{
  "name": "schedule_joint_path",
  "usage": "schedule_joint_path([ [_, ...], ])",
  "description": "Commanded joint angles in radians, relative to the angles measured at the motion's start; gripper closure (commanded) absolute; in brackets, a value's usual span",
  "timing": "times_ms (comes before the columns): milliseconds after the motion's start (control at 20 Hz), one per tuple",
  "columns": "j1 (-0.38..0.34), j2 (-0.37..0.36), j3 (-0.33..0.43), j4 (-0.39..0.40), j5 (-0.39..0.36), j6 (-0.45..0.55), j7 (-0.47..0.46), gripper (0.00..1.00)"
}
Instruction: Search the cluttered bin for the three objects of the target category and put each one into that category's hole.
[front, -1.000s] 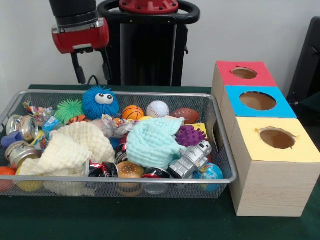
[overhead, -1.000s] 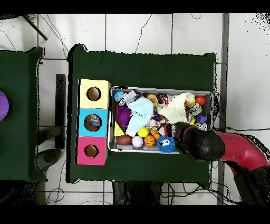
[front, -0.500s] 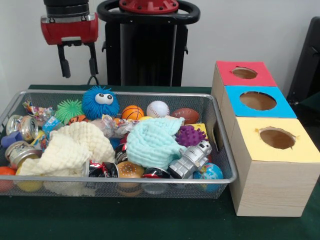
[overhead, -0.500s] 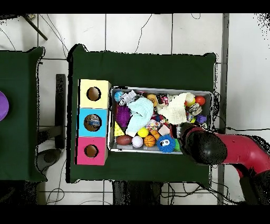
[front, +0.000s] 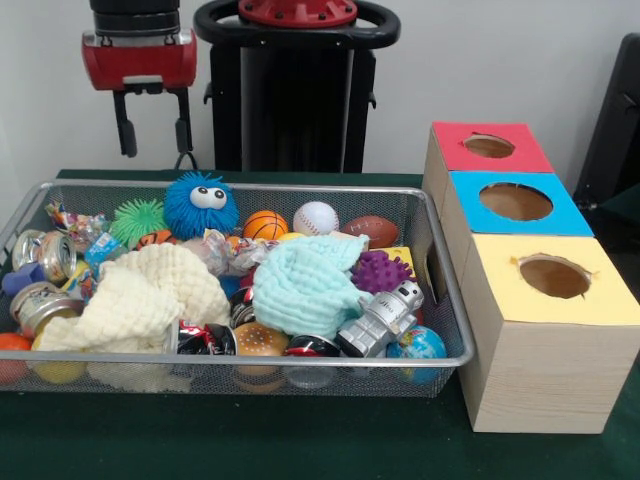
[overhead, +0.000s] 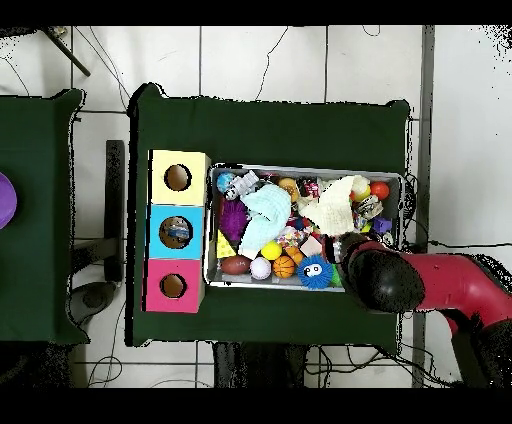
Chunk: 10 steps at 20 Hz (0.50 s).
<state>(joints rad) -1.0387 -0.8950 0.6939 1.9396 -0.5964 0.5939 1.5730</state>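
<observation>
I held the released claw (front: 153, 122) above the wire-mesh bin (front: 440, 268); the small orange basketball (front: 265, 225) looked light and squashy, best pinched across its middle.

Three boxes (front: 520, 250), two cloths (front: 305, 285)

Bin (front: 440, 262) of toys left of boxes (front: 540, 330).

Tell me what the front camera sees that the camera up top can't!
Only the front view shows the open pincer hanging above the basket, and the silver robot toy. Only the overhead view shows something lying inside the blue box, where the arm hides the pincer. Both show the fuzzy blue ball and three boxes.
</observation>
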Motion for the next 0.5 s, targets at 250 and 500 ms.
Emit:
schedule_joint_path([
  [250,0.032,0.026,-0.037,-0.053,-0.097,0.004,-0.055,0.00],
  [500,0.021,0.028,-0.038,-0.045,-0.101,-0.007,-0.054,0.00],
])
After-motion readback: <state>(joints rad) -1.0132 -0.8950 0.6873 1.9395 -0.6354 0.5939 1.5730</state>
